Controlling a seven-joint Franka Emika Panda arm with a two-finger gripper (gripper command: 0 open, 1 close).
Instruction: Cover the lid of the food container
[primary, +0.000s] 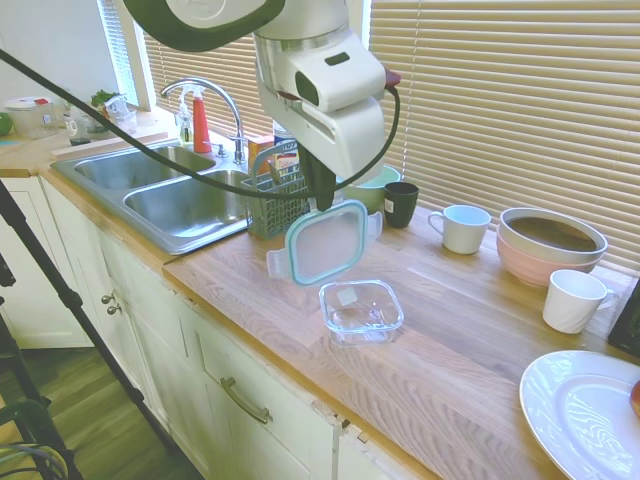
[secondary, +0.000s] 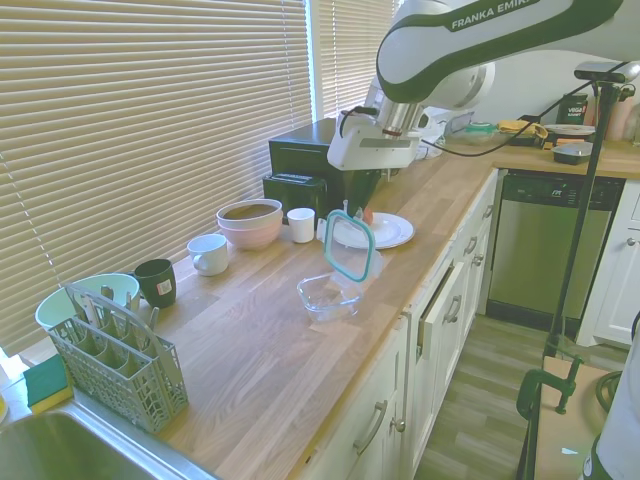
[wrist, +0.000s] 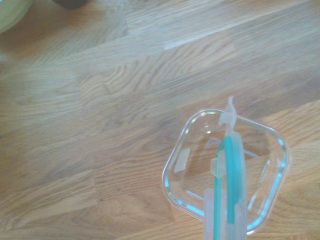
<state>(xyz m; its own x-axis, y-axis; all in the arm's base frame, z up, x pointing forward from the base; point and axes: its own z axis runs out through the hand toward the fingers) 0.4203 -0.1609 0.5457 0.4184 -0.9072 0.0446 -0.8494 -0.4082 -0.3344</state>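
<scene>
Gripper: clenched on the lid, which hangs on edge.
Food container: directly below the lid.

This is a home kitchen, with a wooden counter, a shiny double sink and tap, cups, bowls, a plate, a dishwasher and window blinds.

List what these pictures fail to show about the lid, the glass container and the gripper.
- Gripper fingers: the wrist view leaves them out of frame, so the grip itself is unseen there.
- Lid's flat face: the wrist view shows it only edge-on, cut off by the bottom edge.
- Food container: print on its white sticker is too small in every view.
</scene>
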